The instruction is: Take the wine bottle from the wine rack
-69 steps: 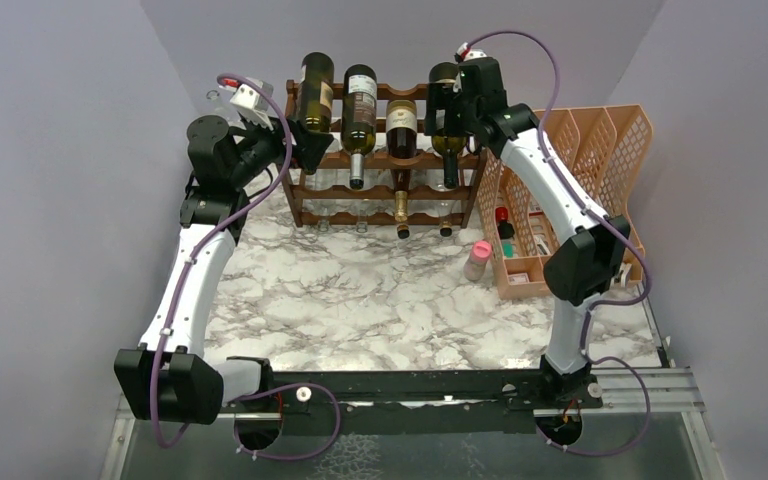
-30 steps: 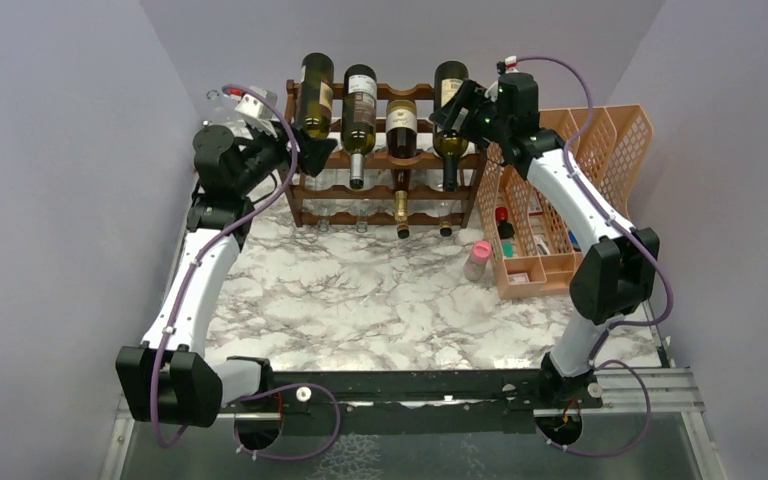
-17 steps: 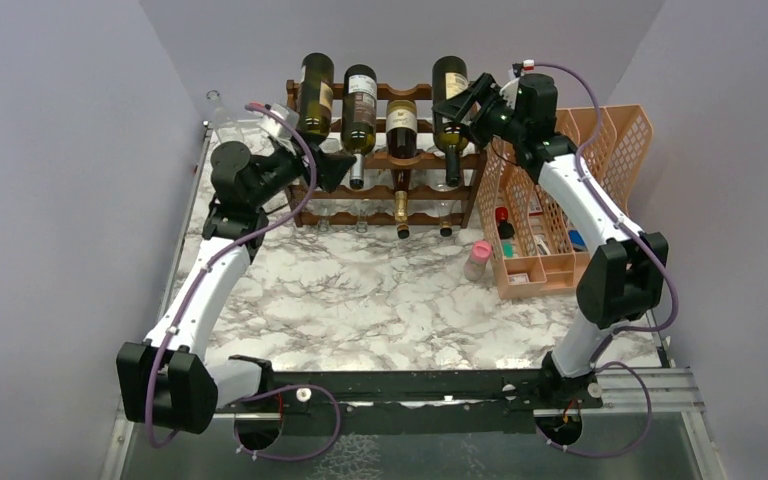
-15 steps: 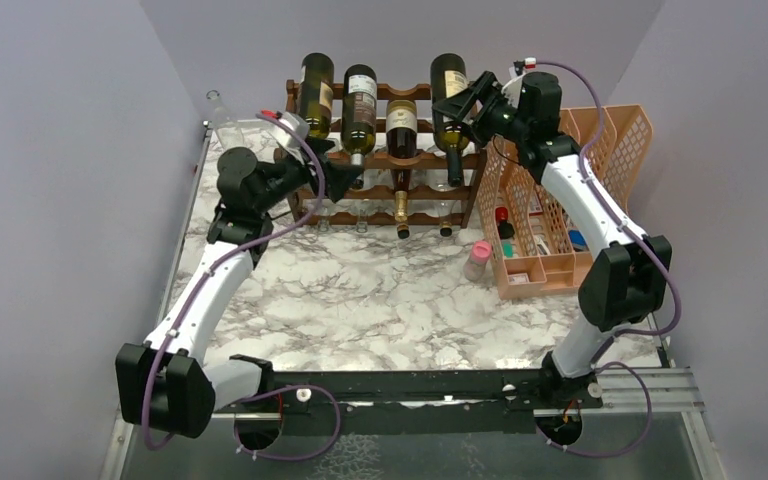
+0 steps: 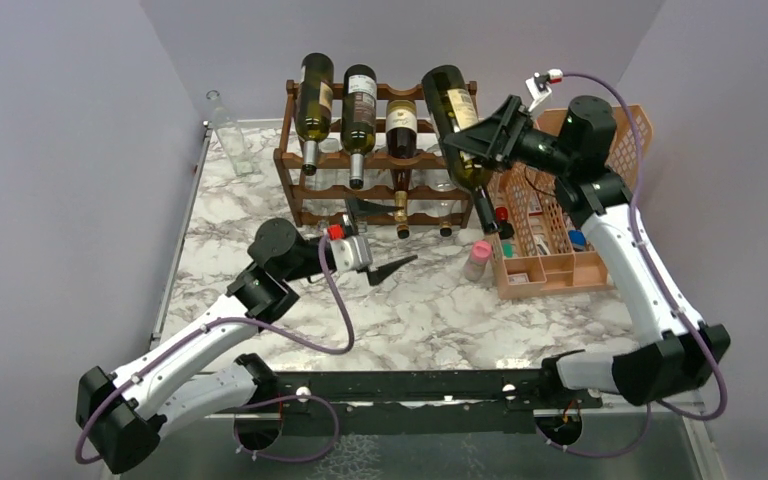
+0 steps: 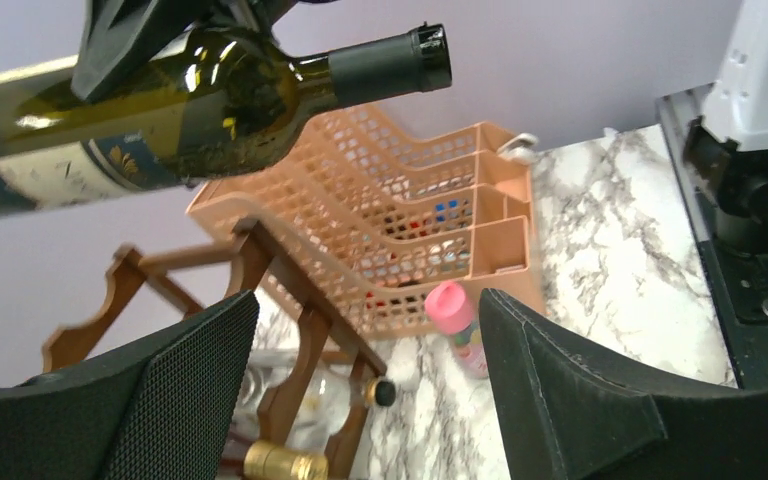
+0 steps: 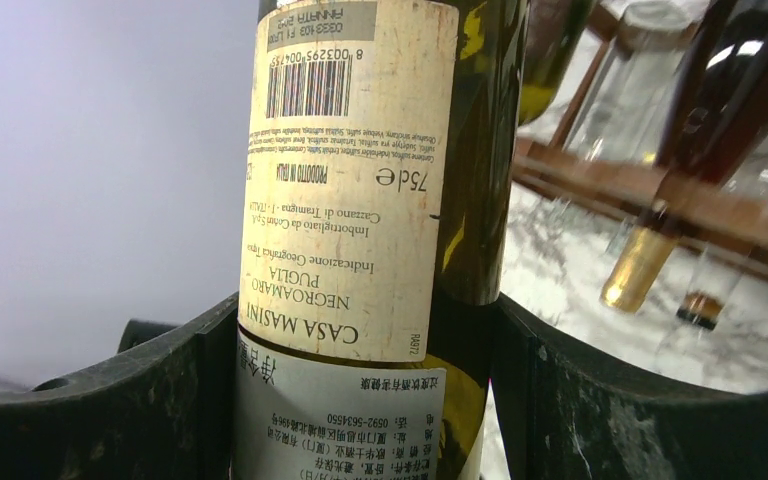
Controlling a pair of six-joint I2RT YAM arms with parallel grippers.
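- Lilac walls close in a white-and-grey marbled worktop, with both arms mounted at its near edge.
- Right jaws are clamped on the wine bottle, with one finger on each side of its labelled body. In the right wrist view, the paper label runs up from between them.
- The dark green bottle hangs tilted in the air. Its capped neck points down and toward the near side below the jaws, and its base sits higher and farther away.
- Left of and below the right jaws stands the wine rack. The left wrist view shows the bottle above the rack's scalloped top rail, apart from it.
- Three more bottles lie on the rack's top tier, left of the right jaws.
- Below the right jaws sits an orange mesh organizer, with a pink-capped container just beside it.
- Left jaws are spread wide and hold nothing. Their fingers are high over the worktop, and the rack is just beyond them.
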